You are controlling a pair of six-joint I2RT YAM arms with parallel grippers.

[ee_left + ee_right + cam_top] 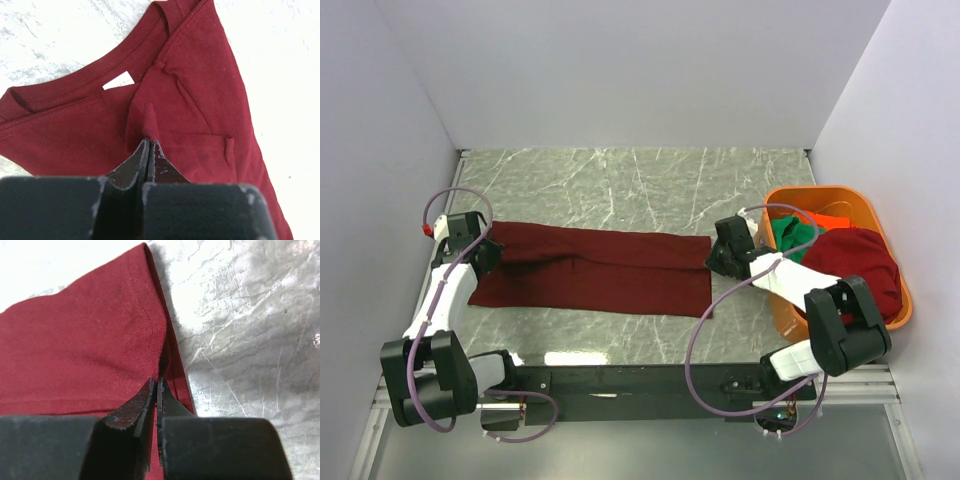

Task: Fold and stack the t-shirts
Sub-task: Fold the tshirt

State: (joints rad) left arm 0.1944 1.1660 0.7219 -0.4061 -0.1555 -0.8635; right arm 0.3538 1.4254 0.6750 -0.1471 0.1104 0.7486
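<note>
Maroon t-shirt [590, 270] lies stretched across the desk [620, 180]. Jaws of your left gripper [149, 142] clench its collar end at 9 o'clock; jaws of your right gripper [156, 382] pinch its hem at 3 o'clock. Your right arm partly hides the piled shirts [860, 265] in the basket [840, 195].

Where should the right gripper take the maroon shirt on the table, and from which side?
Probably its hem edge at the right end, from above on the basket side. The maroon shirt lies flat in a long strip, so only that free edge lifts into a pinch; the right gripper is pinching there now.
</note>
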